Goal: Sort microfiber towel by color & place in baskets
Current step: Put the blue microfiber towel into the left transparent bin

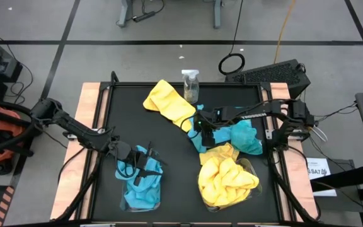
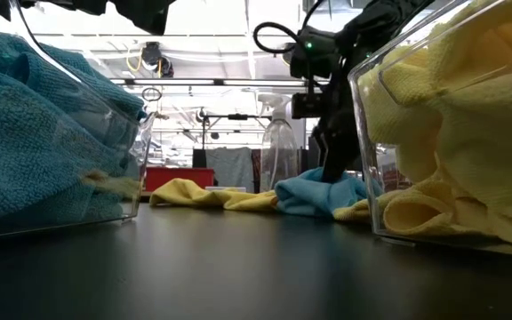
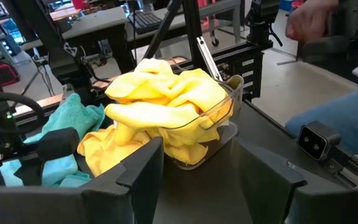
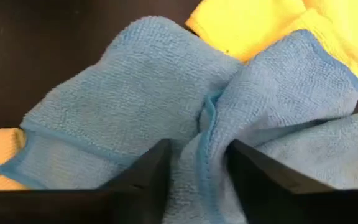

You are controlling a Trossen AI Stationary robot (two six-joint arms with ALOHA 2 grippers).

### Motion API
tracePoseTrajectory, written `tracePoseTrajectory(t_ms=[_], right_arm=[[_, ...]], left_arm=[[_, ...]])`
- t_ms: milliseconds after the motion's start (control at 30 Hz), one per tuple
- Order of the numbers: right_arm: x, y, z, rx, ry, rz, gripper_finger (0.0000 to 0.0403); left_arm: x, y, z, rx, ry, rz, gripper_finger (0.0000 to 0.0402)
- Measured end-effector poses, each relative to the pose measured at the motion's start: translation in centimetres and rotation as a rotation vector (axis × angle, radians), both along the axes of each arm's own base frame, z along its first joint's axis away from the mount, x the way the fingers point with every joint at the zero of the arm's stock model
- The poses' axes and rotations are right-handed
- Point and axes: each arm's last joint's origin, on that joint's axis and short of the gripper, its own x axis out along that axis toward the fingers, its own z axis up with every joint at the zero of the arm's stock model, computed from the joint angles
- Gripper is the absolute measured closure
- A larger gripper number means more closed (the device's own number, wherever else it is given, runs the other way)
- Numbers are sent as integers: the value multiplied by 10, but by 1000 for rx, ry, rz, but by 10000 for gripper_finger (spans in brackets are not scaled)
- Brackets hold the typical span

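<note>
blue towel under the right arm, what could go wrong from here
1. The right gripper has its jaws closing on a fold of the blue towel, but yellow towels lie touching it, so one could drag along.
2. The spray bottle stands close to the pile; a swinging cloth could tip it.
3. The yellow basket is heaped above its rim, so towels could spill. The left gripper hangs over the blue basket.

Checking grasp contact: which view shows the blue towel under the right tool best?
Right wrist view: the blue towel fills the frame, a fold between the right tool's closing fingers. The high view shows it half hidden by the arm; the low view shows a distant lump; the left wrist view shows only an edge.
</note>
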Motion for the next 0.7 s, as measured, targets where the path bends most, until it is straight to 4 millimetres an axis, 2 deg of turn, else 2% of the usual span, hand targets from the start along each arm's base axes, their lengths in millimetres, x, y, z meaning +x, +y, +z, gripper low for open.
tracePoseTrajectory(t_ms=[200, 400, 700], right_arm=[[-4, 1, 11, -9, -23, 10, 385], [-11, 12, 31, -15, -74, 36, 396], [-35, 32, 93, -64, -313, 59, 400]], left_arm=[[0, 0, 0, -2, 1, 0, 205], [0, 0, 0, -4, 1, 1, 205], [0, 1, 0, 0, -4, 25, 205]])
